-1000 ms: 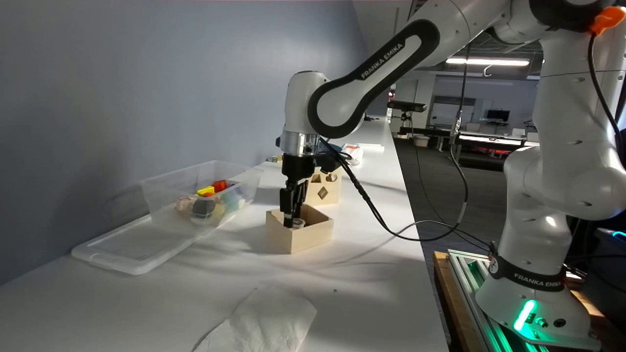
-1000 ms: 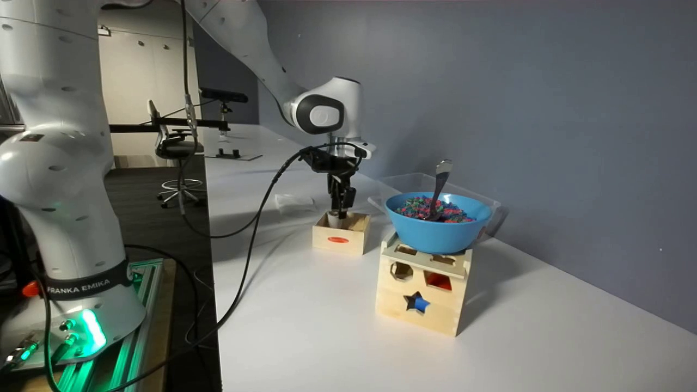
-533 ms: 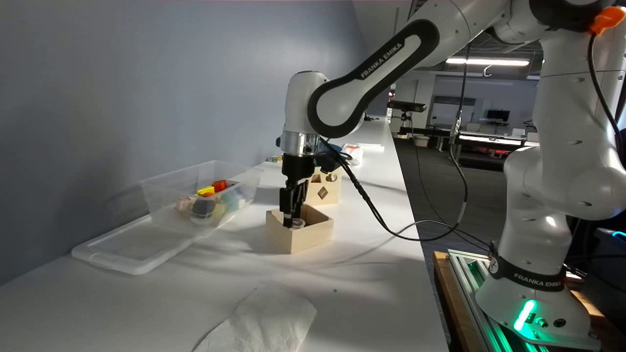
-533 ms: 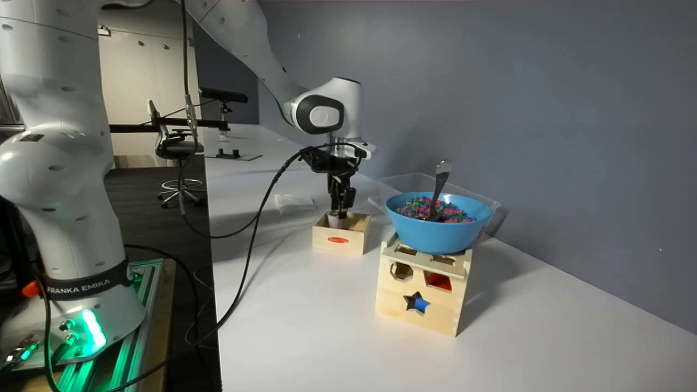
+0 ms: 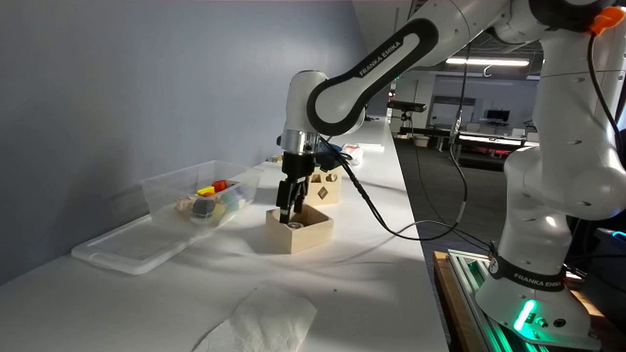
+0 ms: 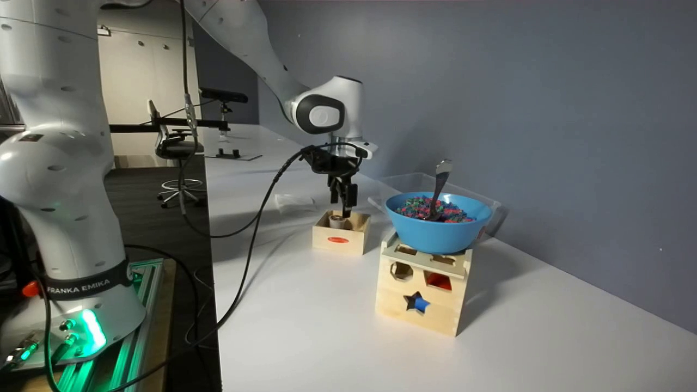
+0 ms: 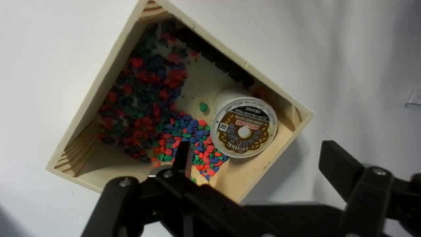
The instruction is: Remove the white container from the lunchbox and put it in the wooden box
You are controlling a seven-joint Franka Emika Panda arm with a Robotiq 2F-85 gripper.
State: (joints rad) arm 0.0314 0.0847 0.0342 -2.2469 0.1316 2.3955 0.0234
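Note:
The white container (image 7: 244, 128), a small cup with a brown printed lid, stands lid up in a corner of the wooden box (image 7: 95, 85). Coloured pebbles cover part of the box floor around it. In both exterior views the container (image 6: 337, 222) shows inside the box (image 5: 310, 237). My gripper (image 7: 256, 153) is open, its fingers wide apart and nothing held between them. Seen from outside, the gripper (image 5: 291, 215) hangs just above the container, with one fingertip low at the box rim. The lunchbox (image 5: 161, 195), a clear tub holding red and yellow items, stands by the wall.
A flat clear lid (image 5: 132, 249) lies beside the lunchbox. Near the wooden box stands a pale cube with cut-outs (image 6: 416, 294), carrying a blue bowl (image 6: 435, 234) of pebbles with a spoon (image 6: 440, 185). A white sheet (image 5: 274, 318) lies on the table.
My gripper has opened and let go of the white container, which stays in the wooden box. The fingers have spread and the arm has risen slightly.

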